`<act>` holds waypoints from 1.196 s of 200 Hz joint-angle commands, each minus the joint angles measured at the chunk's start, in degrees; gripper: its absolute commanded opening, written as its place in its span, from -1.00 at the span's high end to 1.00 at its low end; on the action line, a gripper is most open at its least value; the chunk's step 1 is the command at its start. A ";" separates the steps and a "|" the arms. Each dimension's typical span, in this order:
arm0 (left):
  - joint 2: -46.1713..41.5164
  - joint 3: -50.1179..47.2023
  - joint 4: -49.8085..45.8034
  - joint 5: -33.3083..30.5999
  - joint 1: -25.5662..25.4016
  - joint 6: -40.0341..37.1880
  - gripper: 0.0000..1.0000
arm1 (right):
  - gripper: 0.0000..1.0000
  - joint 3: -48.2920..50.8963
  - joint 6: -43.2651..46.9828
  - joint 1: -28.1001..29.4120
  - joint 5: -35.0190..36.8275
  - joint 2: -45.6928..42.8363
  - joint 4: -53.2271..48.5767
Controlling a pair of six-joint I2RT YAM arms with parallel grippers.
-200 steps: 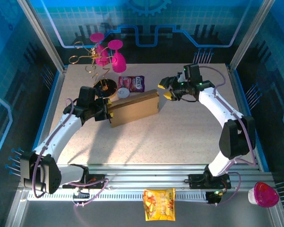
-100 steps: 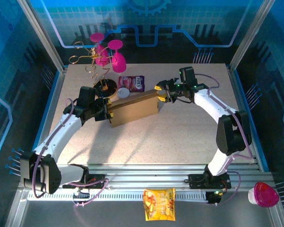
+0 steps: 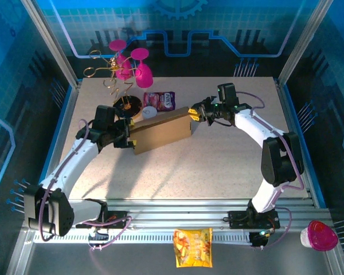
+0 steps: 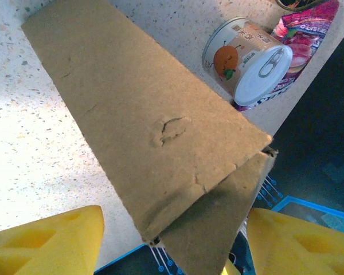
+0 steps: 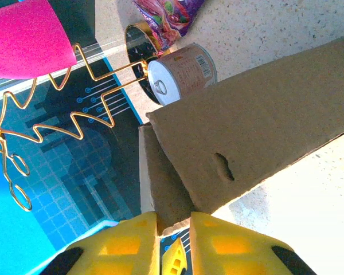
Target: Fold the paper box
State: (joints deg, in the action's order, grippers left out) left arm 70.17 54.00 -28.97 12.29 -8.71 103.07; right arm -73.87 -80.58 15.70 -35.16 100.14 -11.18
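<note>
The paper box (image 3: 160,131) is a brown cardboard mailer standing upright on the table, its long side running left to right. My left gripper (image 3: 128,137) stands at its left end. In the left wrist view the box corner (image 4: 200,223) lies between the open yellow fingers (image 4: 51,240), with a gap on each side. My right gripper (image 3: 194,113) is at the box's right end. Its two yellow fingers (image 5: 235,243) are closing on the edge of a cardboard flap (image 5: 166,189), but the right gripper (image 5: 175,240) is not yet shut on the box.
A small tin can (image 3: 149,113) and a purple snack packet (image 3: 160,101) lie just behind the box. A gold wire rack with a dark round base and pink glasses (image 3: 129,66) stands further back left. A yellow snack bag (image 3: 192,247) lies off the table's front.
My right gripper has come down slightly at the box's right end and is closing on its flap. My left gripper's jaws have widened around the left end. The box's right end has stayed on the table.
</note>
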 commanded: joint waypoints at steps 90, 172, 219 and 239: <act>-7.69 -3.99 0.03 5.09 1.47 -8.86 -0.13 | 0.76 -0.80 2.72 -0.76 1.25 1.37 -8.06; -5.31 -9.56 1.17 3.30 1.51 -9.10 0.46 | 0.75 -0.68 3.03 -1.19 1.11 1.20 -7.89; -6.11 -10.68 0.31 2.50 1.51 -8.96 0.54 | 0.55 -1.85 6.60 -2.26 0.13 1.55 -11.21; -5.97 -10.27 0.28 2.58 1.57 -8.94 0.55 | 0.30 -5.13 12.29 -3.03 1.81 0.12 -17.68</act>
State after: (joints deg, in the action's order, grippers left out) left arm 63.46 45.78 -22.28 15.94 -7.49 94.13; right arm -76.03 -74.83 14.63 -36.27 100.16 -17.80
